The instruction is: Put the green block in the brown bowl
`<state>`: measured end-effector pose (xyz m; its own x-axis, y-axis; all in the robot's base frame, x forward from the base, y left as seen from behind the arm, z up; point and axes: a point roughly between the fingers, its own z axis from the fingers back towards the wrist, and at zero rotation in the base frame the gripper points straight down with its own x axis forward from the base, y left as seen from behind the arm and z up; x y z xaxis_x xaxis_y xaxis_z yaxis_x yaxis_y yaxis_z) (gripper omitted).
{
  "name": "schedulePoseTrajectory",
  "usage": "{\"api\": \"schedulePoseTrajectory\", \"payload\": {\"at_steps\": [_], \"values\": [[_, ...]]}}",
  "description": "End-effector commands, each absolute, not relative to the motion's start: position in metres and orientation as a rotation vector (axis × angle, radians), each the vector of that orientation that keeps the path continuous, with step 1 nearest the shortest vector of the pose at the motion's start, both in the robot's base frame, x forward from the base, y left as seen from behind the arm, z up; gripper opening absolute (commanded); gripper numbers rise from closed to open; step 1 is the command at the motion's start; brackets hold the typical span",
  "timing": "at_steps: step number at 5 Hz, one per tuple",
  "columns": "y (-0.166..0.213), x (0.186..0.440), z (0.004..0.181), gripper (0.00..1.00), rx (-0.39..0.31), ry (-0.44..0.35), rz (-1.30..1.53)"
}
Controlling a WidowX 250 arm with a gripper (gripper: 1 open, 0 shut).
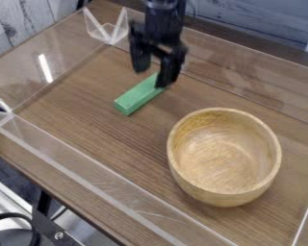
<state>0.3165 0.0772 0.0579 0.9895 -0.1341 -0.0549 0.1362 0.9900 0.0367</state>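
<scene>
Hovering at upper centre, gripper [160,69] has jaws spread wide, holding nothing. Green block [141,94] lies flat on the wooden table [80,125], just below the jaws, up-left of the empty brown bowl [225,156]. Advice: straddle the block's narrow sides, descend fully before closing.

The arm is seen descending from twelve o'clock, wrist held vertical. The tool [158,65] is pointed straight down, its two dark fingers [140,60] spread apart, nothing gripped between them.

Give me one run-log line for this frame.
gripper: open, above block's far end | green block: flat on table, not held | brown bowl: empty
</scene>
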Motion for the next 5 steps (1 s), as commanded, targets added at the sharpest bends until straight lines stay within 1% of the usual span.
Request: {"api": "schedulePoseTrajectory", "payload": {"at_steps": [1,2,3,4,5], "values": [[0.091,0.325,0.055,1.0,0.078,0.04,-0.105],[0.099,0.327,0.042,1.0,0.088,0.065,-0.082],[0.097,0.325,0.034,0.0,0.087,0.088,-0.089],[0.092,0.321,0.031,0.0,0.087,0.105,-0.095],[0.093,0.32,0.052,0.0,0.114,0.078,-0.065]]}}
